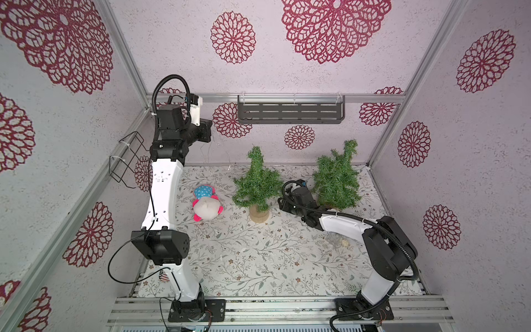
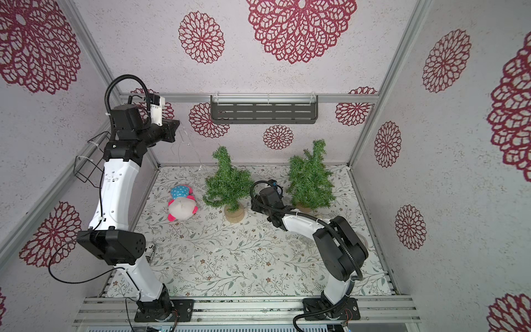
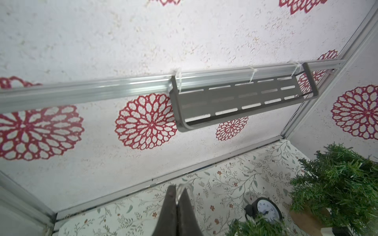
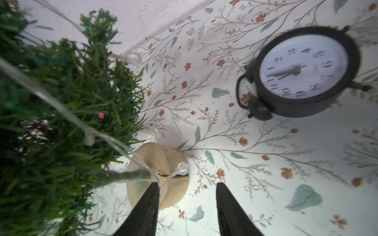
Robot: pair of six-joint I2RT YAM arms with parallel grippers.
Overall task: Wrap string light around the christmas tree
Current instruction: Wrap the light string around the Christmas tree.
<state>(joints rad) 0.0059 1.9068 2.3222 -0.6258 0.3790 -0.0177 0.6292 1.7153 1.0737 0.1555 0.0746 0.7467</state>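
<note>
Two small green Christmas trees on wooden bases show in both top views. The left tree [image 1: 257, 179] [image 2: 227, 179] [image 4: 61, 81] has the clear string light [image 4: 61, 111] running across its branches, with one bulb [image 4: 182, 168] lying by the base. My left gripper [image 1: 206, 130] [image 2: 172, 130] [image 3: 177, 187] is raised high near the back wall and is shut on the string light [image 3: 185, 187]. The thin wire [image 2: 192, 149] hangs from it toward the tree. My right gripper [image 1: 283, 202] [image 4: 187, 183] is low beside the tree's base, open, with the wire resting against one fingertip [image 4: 156, 185].
The second tree [image 1: 336, 178] stands right of my right wrist. A black alarm clock [image 4: 302, 71] [image 3: 266, 208] lies between the trees. A pink and blue plush toy [image 1: 205, 202] lies left of the left tree. A grey shelf [image 1: 290, 110] hangs on the back wall and a wire basket [image 1: 126, 156] on the left wall.
</note>
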